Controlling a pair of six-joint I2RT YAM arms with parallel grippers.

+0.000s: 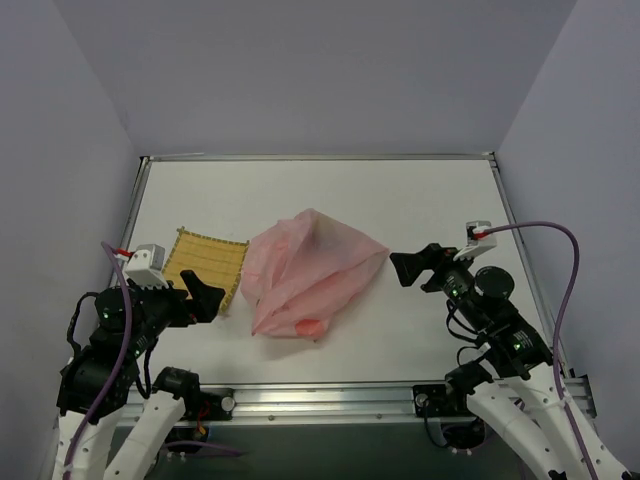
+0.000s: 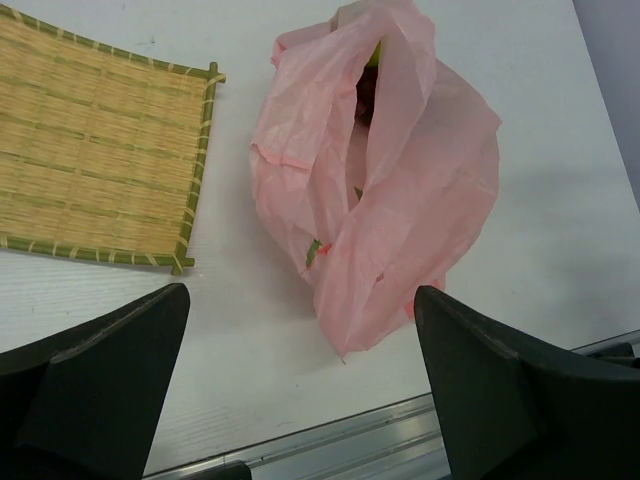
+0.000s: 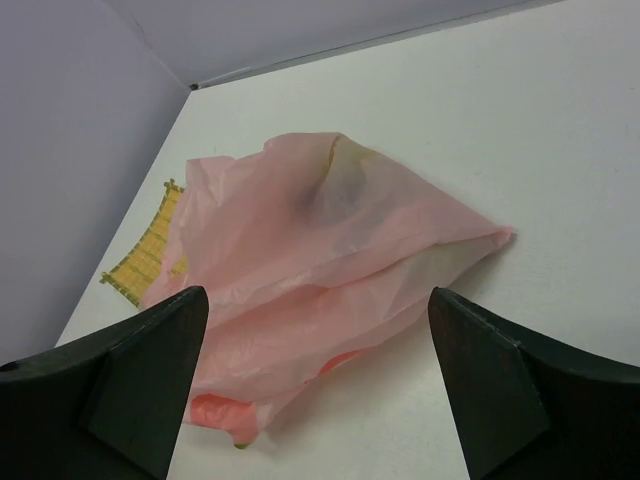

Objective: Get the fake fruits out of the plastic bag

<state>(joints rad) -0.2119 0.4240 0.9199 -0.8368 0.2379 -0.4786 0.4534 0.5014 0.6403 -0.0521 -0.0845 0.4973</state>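
Note:
The pink plastic bag (image 1: 310, 268) lies crumpled on the white table between both arms, its contents mostly veiled. Of the fake fruits, a reddish piece (image 1: 311, 326) shows through the bag's near end, also as an orange-red patch (image 3: 213, 410) in the right wrist view. A dark red shape (image 2: 365, 100) and a green bit (image 2: 313, 252) show inside in the left wrist view. My left gripper (image 1: 207, 294) (image 2: 300, 295) is open, just left of the bag, holding nothing. On the bag's right side, my right gripper (image 1: 408, 268) (image 3: 317, 293) is open and faces it, apart from it.
A yellow woven mat (image 1: 205, 262) (image 2: 95, 150) lies flat, a small gap left of the bag. The table's metal front rail (image 1: 320, 397) runs on the near side of both grippers. Grey walls enclose the table on three sides.

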